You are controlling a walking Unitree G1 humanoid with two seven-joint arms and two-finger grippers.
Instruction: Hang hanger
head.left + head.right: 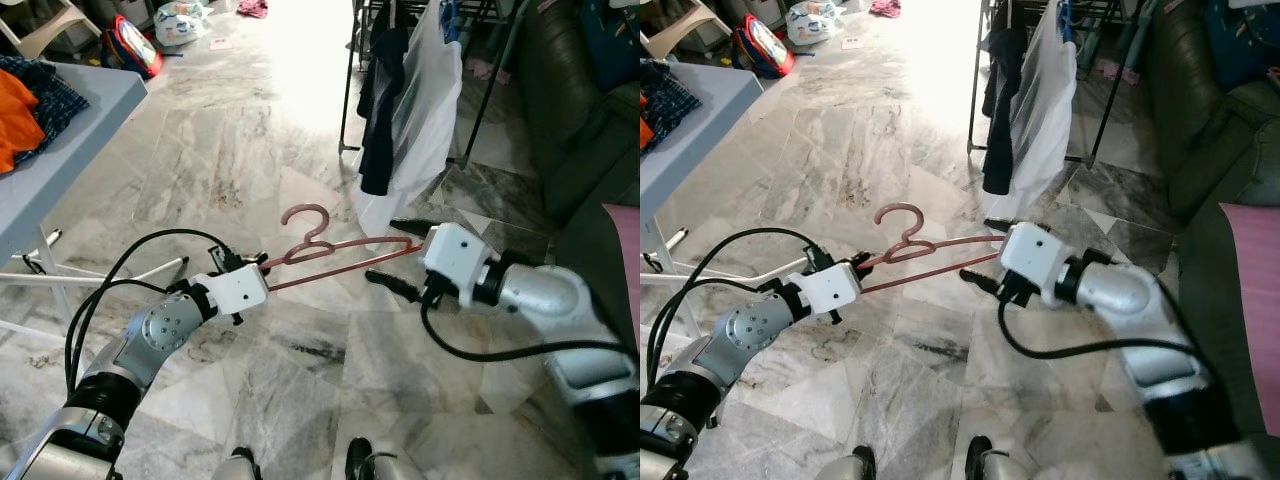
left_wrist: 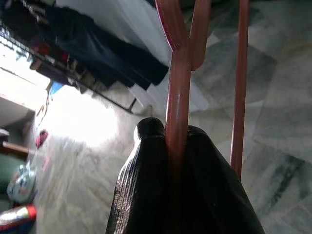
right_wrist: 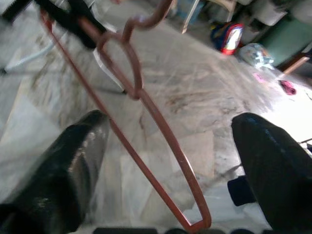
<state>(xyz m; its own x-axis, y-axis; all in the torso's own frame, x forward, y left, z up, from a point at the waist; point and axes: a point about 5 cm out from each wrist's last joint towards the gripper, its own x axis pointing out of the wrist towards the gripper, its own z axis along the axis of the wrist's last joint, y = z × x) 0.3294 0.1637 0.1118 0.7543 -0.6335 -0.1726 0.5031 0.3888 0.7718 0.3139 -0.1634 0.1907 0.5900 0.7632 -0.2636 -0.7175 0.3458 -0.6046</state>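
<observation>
Clamped between the fingers [image 2: 146, 195] of the left gripper [image 1: 258, 266] is one end of the reddish hanger [image 1: 340, 255], which is being held level in the middle of the left eye view, above the marble floor [image 1: 230, 170], with its hook [image 1: 308, 222] pointing up toward the top of the frame. At the opposite end, right of centre, the right gripper [image 1: 398, 256] is being kept spread wide, its two black fingers standing on either side of the hanger's far corner without any contact being shown. In the upper middle of the frame, dark and white garments [image 1: 405, 110] are hanging from a clothes rack [image 1: 352, 90], which is judged to be the likely place for the hook. The hanger is judged to be light, thin and fairly stiff, though its slim smooth bars are likely to twist or slip in a pinch made at one end only. A hold near the neck under the hook, or a second hold on the far shoulder, is judged to be steadier for guiding the hook over a rail. A grey table [image 1: 70, 150] with clothes is standing at the upper left.
</observation>
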